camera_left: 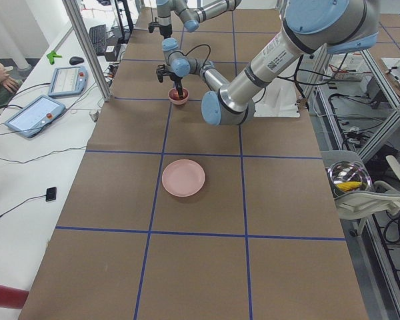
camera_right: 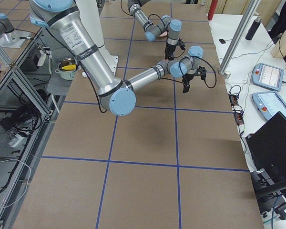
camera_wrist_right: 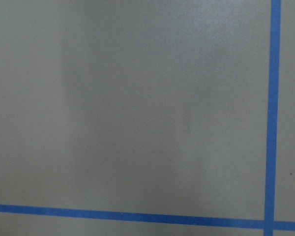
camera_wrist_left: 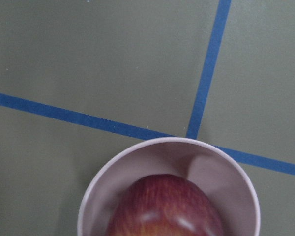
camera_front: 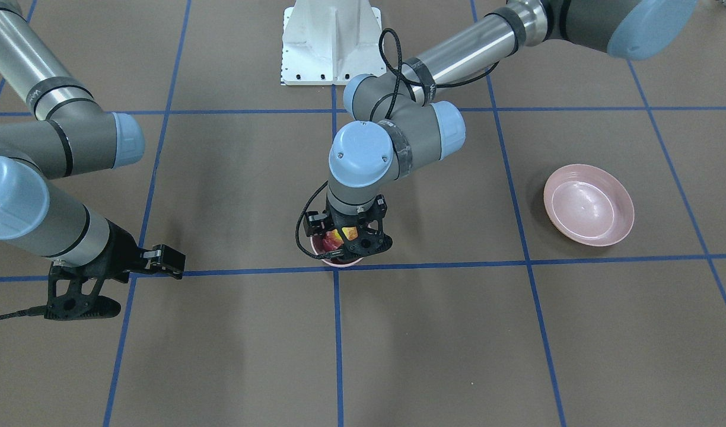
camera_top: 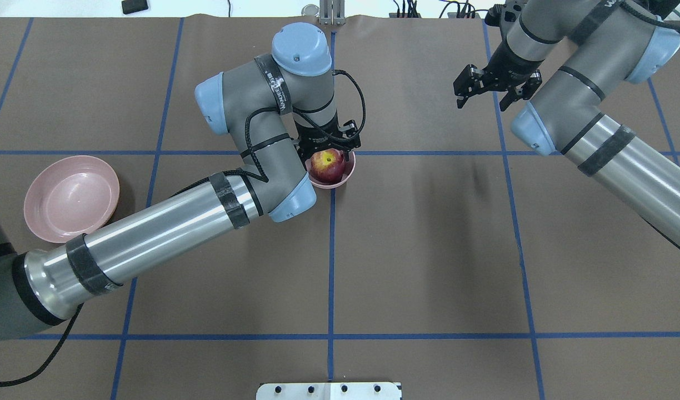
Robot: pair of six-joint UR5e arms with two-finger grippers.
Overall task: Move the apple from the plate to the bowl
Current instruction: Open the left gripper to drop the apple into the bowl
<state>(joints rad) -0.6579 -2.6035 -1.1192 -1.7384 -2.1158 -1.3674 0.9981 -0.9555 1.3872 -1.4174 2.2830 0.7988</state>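
Observation:
The dark red apple (camera_top: 327, 165) with its yellow stem patch rests inside the small pink bowl (camera_top: 346, 174) at the table's middle, on a blue tape crossing. My left gripper (camera_top: 329, 149) hangs straight down over the bowl, open, its jaws standing either side of the apple's top. The left wrist view shows the apple (camera_wrist_left: 162, 209) low inside the bowl (camera_wrist_left: 236, 172). The wide pink plate (camera_top: 71, 198) lies bare at the table's left. My right gripper (camera_top: 483, 103) is open and empty, held above the far right of the table.
The brown table carries a grid of blue tape lines (camera_top: 331, 250). A white mounting base (camera_front: 330, 41) stands at the robot's side. The left arm's forearm (camera_top: 162, 233) stretches high above the table towards the bowl.

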